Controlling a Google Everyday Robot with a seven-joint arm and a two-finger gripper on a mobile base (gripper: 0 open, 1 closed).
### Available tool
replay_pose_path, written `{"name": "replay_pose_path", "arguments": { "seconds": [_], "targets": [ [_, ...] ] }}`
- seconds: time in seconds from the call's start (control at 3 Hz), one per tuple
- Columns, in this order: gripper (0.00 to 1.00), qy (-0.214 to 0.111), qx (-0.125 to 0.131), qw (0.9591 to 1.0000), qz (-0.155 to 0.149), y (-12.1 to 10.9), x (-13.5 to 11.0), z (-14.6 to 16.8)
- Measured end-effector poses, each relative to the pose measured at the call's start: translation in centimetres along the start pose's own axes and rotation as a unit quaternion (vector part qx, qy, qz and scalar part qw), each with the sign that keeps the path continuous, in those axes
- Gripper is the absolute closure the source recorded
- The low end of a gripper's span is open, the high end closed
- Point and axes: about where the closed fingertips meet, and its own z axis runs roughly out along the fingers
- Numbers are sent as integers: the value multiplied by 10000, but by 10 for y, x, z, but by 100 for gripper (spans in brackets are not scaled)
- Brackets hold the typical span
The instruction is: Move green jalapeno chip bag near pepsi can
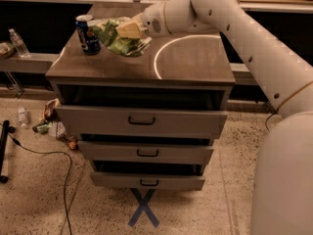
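Observation:
The green jalapeno chip bag (pixel 119 39) is crumpled, light green with whitish markings. My gripper (pixel 128 30) is shut on its upper part and holds it over the left part of the cabinet top, just right of the pepsi can (pixel 88 34). The can is dark blue with a silver top and stands upright near the cabinet's left edge. The bag's left side is about touching the can. My white arm (pixel 234 28) reaches in from the right.
The grey drawer cabinet (pixel 195 65) has three drawers pulled partly out. A clear plastic bottle (pixel 18 43) stands on a shelf at far left. Litter (pixel 51 124) and a black cable (pixel 44 153) lie on the floor at left. A blue X (pixel 143 207) marks the floor in front.

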Motion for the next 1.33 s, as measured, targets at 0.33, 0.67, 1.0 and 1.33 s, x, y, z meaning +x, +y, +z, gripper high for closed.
{"name": "replay_pose_path", "arguments": {
  "seconds": [0.33, 0.67, 1.0, 1.33],
  "targets": [
    [100, 30, -74, 10000, -58, 8, -4, 28],
    [77, 80, -82, 9999, -14, 13, -2, 51],
    [54, 95, -79, 9999, 25, 14, -1, 59],
    [30, 146, -44, 9999, -30, 17, 0, 62]
  ]
}}
